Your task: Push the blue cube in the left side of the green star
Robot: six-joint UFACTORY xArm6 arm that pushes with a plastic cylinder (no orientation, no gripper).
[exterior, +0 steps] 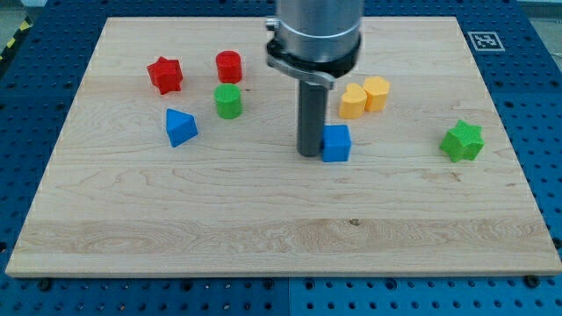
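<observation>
The blue cube (336,143) sits near the middle of the wooden board. My tip (309,154) stands right against the cube's left side, touching it or nearly so. The green star (463,140) lies at the view's right, well to the right of the cube, with bare board between them.
A blue triangular block (181,127), a green cylinder (228,102), a red star (165,75) and a red cylinder (228,67) lie at the upper left. A yellow heart (353,102) and a yellow many-sided block sit just above the cube. The board edge (518,149) is right of the star.
</observation>
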